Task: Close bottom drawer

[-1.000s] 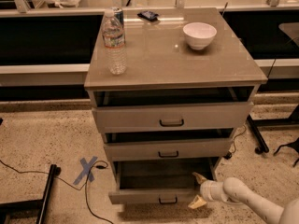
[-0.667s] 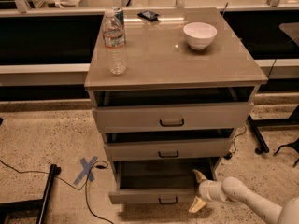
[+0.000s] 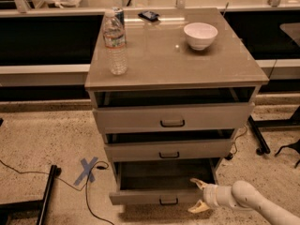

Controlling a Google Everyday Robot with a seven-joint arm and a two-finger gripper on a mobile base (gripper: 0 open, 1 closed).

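Clearly the bottom drawer (image 3: 154,197) stood pulled well out, unclosed, the tool (image 3: 198,196) spread open at its right front corner

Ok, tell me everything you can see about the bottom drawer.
The bottom drawer is the lowest of the cabinet's three, with a flat grey-beige front and a small black bar handle at its middle. It stands pulled well out, its dark inside showing. The robot's hand is at the front's right end, fingers open, one above the panel's edge and one below; contact is unclear.
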